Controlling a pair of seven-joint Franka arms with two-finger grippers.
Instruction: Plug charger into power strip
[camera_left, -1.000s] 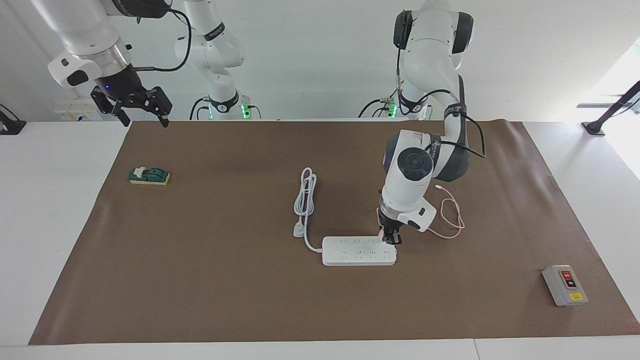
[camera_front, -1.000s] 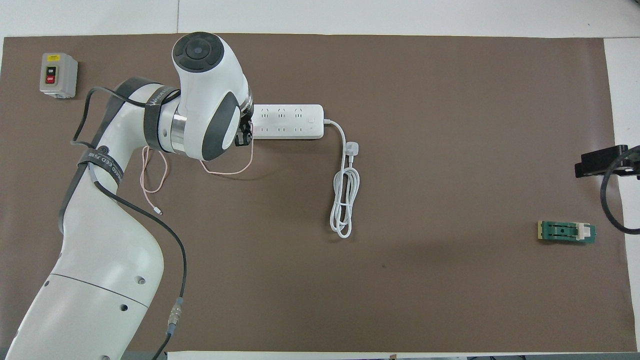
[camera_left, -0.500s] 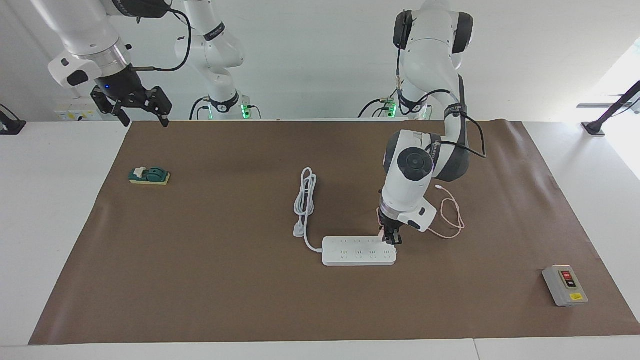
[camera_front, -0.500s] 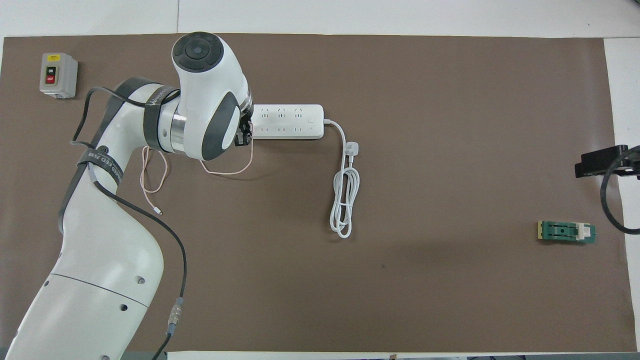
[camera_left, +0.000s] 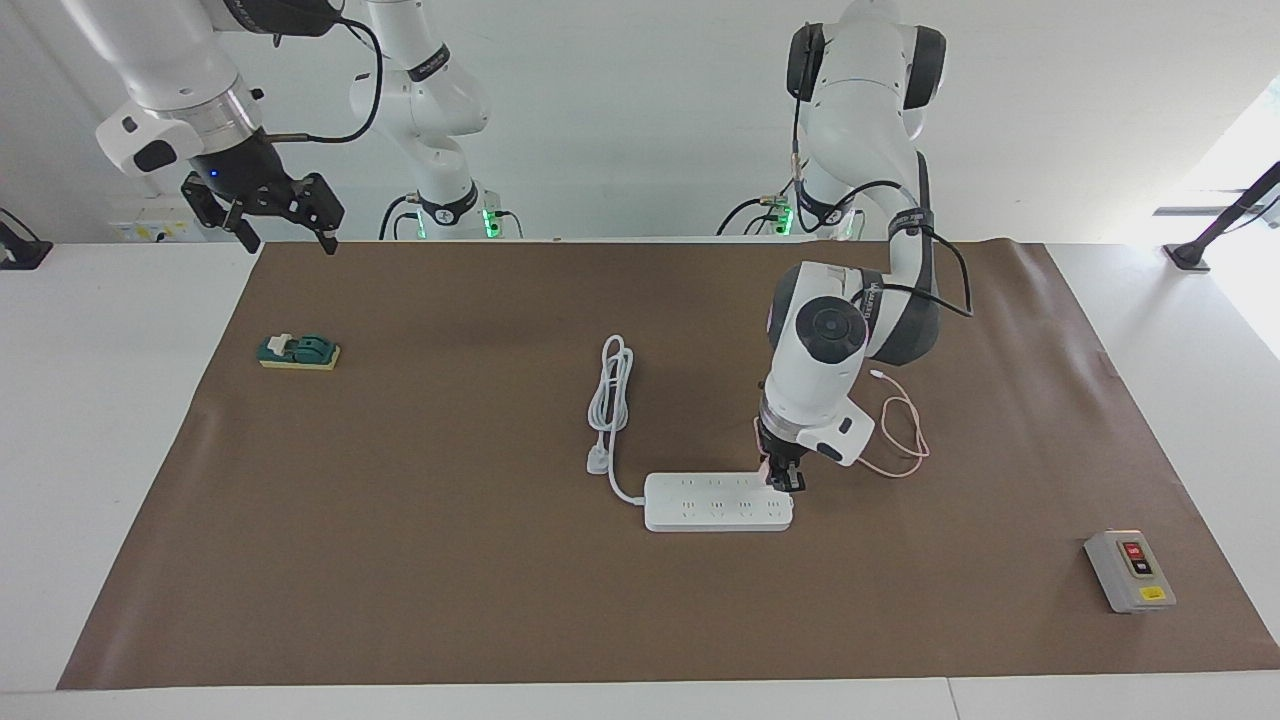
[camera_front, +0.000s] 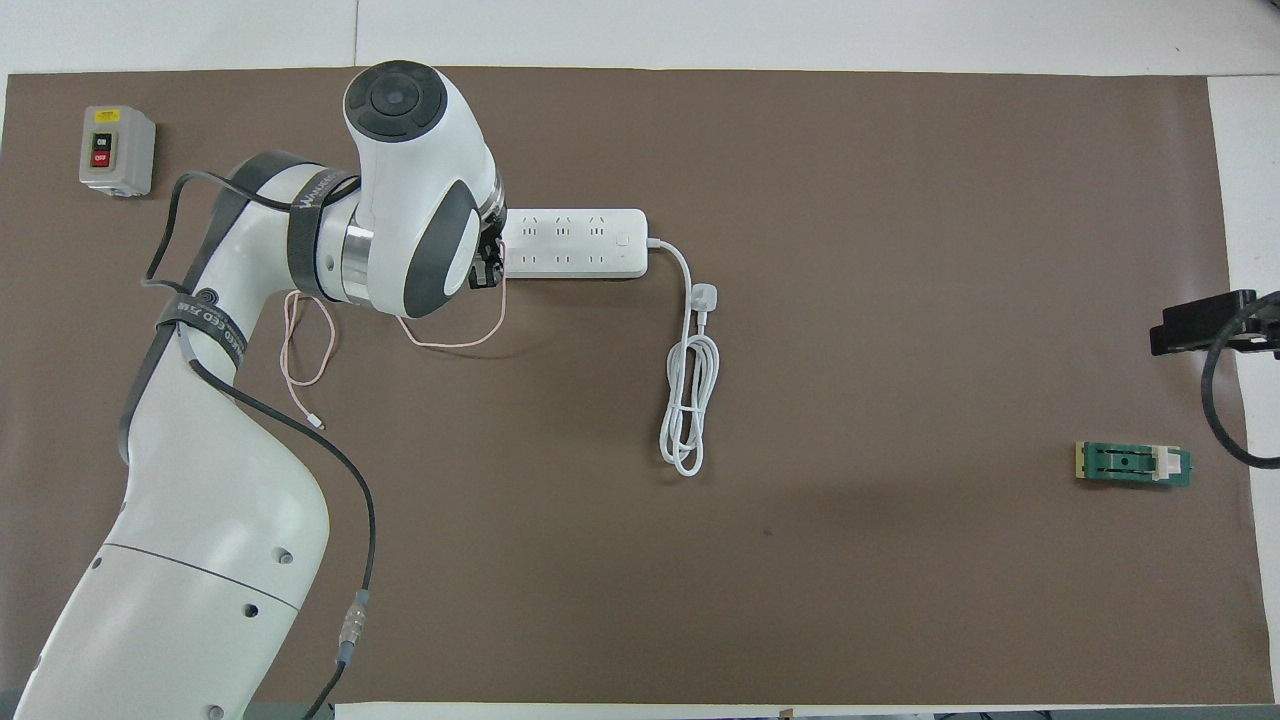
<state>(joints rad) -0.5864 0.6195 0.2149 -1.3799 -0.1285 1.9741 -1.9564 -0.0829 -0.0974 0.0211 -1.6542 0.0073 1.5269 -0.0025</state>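
Observation:
The white power strip (camera_left: 710, 503) lies flat on the brown mat; it also shows in the overhead view (camera_front: 575, 245). My left gripper (camera_left: 783, 478) points down at the strip's end toward the left arm's end of the table, over the socket row nearer to the robots. It is shut on the pale-pink charger (camera_left: 765, 466), which is mostly hidden by the fingers. I cannot tell if the charger's pins are in a socket. Its thin pink cable (camera_left: 905, 440) loops on the mat, nearer to the robots than the strip. In the overhead view the wrist hides part of the left gripper (camera_front: 490, 270). My right gripper (camera_left: 285, 225) waits open, raised.
The strip's thick white cord is coiled with its three-pin plug (camera_left: 598, 462) nearer to the robots than the strip. A grey box with red and black buttons (camera_left: 1130, 570) stands toward the left arm's end. A small green and yellow part (camera_left: 298, 352) lies toward the right arm's end.
The left arm's wrist has shifted very slightly over the strip's end. The gripper still holds the charger in the same spot. The right arm has not moved.

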